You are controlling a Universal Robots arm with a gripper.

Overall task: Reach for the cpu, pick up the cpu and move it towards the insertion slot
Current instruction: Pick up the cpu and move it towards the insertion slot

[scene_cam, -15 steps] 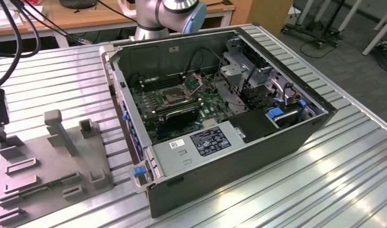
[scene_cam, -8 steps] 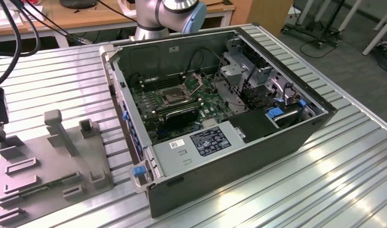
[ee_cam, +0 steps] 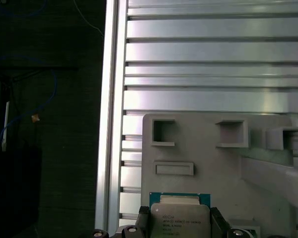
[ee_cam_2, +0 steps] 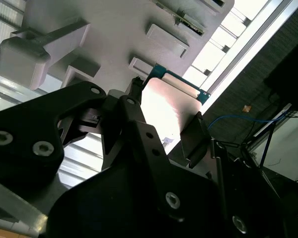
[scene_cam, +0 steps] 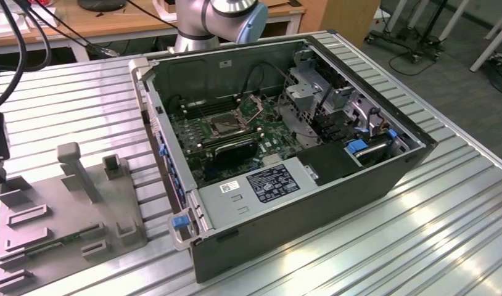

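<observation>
Both sides of the cpu (ee_cam: 179, 212) (silvery face showing) sit pinched in the gripper (ee_cam: 180, 221).

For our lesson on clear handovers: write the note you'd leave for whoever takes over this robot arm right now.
Gripper: closed on the chip, holding two opposite edges.
Chip: over the grey block at the exterior view's left; it is lifted clear.
Socket: inside the open computer case.
Done: reach, grip and lift.
Left: carrying the chip to the socket.
</observation>
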